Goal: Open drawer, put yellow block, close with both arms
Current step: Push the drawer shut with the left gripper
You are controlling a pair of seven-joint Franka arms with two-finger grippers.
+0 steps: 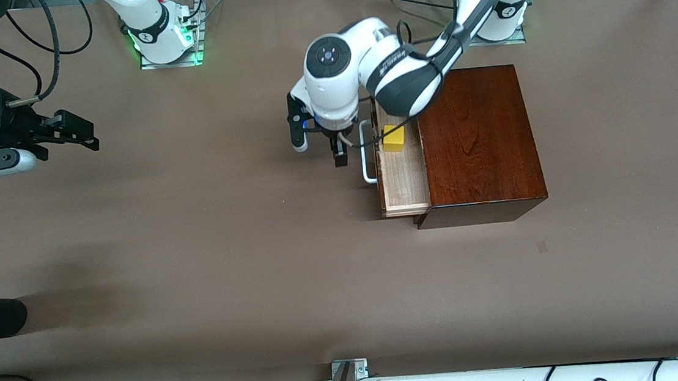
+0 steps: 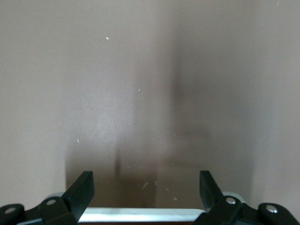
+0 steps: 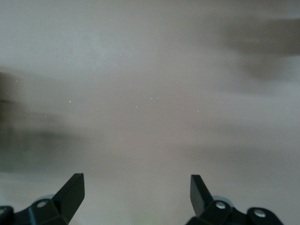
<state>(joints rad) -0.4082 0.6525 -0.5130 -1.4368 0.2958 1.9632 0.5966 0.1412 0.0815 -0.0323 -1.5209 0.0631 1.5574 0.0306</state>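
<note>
The drawer [image 1: 402, 176] sits pulled out of the reddish wooden box [image 1: 479, 141], yellow block [image 1: 394, 138] already inside. It probably slides easily, so push flat on the stiff white bar handle [image 1: 366, 154]. The left gripper [image 1: 318, 146] hovers spread just beside that handle; the right gripper [image 1: 73, 137] waits, also spread, over the right arm's end of the table.

Left tool [image 1: 322, 149] splayed, right tool [image 1: 73, 137] splayed, waiting

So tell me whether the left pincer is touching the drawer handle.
Apart. In the front view the open left pincer is beside the handle, with a gap between them.
</note>
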